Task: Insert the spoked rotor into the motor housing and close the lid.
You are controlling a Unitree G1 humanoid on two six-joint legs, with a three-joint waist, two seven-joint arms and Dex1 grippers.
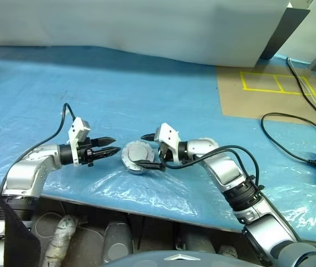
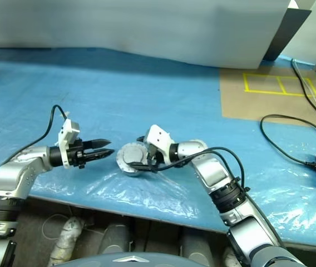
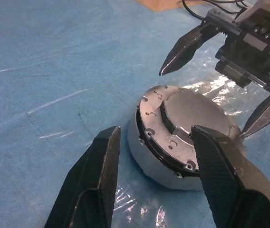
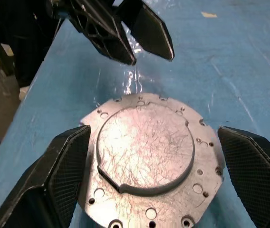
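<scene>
A: Starting with the left eye view, what is sitting between the arms?

B: The motor housing (image 1: 137,156) is resting on the blue-covered table (image 1: 147,94), near its front edge, with a flat grey metal face turned upward. The right end effector (image 1: 147,150) is straddling it, one black finger past the far side and the other along the near side, jaws spread wide and not clamping it. The left end effector (image 1: 109,149) is hovering just beside the housing, on its left, tips pointing at it, fingers partly apart and gripping nothing. A black cable (image 1: 291,139) is lying well apart on the right, by a brown board (image 1: 258,100) marked with yellow tape.

A: And the right eye view?

B: The same layout is showing there.

A: The left wrist view?

B: The housing is lying just beyond the two black fingers, which are standing apart and empty. Its top is showing a raised round plate inside a flange with small holes, above a dark band and a pale grey side. The right end effector is spreading open on its far side.

A: The right wrist view?

B: The scratched silver face is sitting between the wide-open fingers, neither one visibly touching it. The left end effector's tips are pointing in from beyond it.
</scene>
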